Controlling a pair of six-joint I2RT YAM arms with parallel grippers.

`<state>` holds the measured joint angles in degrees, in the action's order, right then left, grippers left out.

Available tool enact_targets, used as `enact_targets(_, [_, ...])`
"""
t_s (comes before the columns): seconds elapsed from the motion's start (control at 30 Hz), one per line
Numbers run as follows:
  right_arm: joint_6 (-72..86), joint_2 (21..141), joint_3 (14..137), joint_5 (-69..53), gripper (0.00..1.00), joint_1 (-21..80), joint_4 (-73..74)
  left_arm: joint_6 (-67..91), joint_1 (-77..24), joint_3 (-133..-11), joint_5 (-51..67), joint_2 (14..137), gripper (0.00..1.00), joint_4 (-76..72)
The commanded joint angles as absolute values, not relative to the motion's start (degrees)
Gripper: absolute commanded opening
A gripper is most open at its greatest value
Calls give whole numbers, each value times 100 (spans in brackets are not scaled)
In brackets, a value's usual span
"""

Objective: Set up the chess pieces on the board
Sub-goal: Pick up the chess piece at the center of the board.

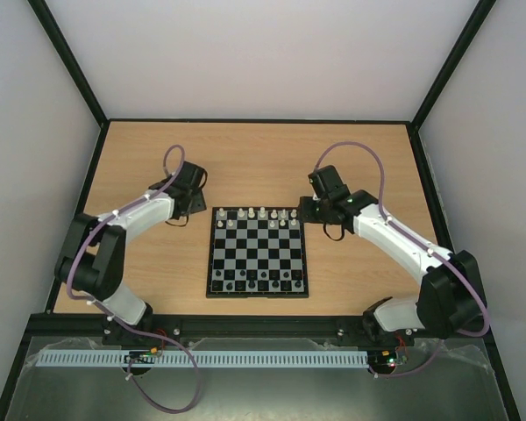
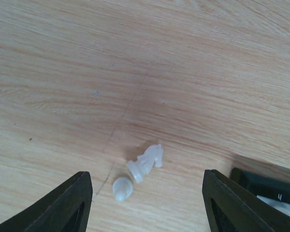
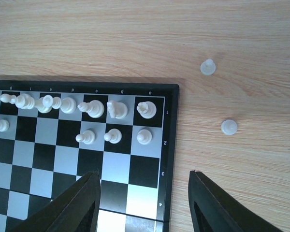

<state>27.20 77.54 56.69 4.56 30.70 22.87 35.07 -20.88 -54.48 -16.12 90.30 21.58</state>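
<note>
The board (image 1: 257, 254) lies mid-table, with whitish chess pieces (image 1: 256, 217) along its far rows. In the left wrist view a pale knight (image 2: 146, 162) lies on its side on the wood, a pawn (image 2: 122, 188) touching its base. My left gripper (image 2: 147, 195) is open around both, its fingers (image 2: 63, 205) well clear of them. In the right wrist view several white pieces (image 3: 92, 108) stand on the board (image 3: 135, 171). Two pawns (image 3: 208, 67) (image 3: 229, 127) rest on the table beside it. My right gripper (image 3: 144, 193) is open and empty over the board's edge.
Black pieces (image 1: 256, 281) fill the board's near rows. A corner of the board (image 2: 268, 186) shows just right of the left gripper. Black frame rails (image 1: 88, 175) border the table on the left, right and back.
</note>
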Motion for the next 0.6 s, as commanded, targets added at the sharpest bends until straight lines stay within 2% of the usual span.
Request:
enact_targets(0.0, [2613, 7565, 5562, 299, 51, 3039, 2275, 3342, -2034, -5777, -1735, 9339, 65, 2276])
enact_targets(0.07, [2583, 7537, 5552, 318, 51, 3040, 2286, 3309, -2008, -5815, -1636, 9435, 69, 2260])
enact_targets(0.2, [2584, 7539, 5493, 456, 51, 2957, 2271, 3361, -1996, -5786, -1538, 9534, 82, 2215])
enact_targets(0.37, [2634, 7862, 5323, 202, 51, 2330, 2081, 3494, -2031, -5406, -1354, 9147, 94, 1874])
enact_targets(0.57, [2679, 8416, 5403, 405, 48, 2171, 2028, 3546, -2134, -5153, -1389, 8730, 99, 1783])
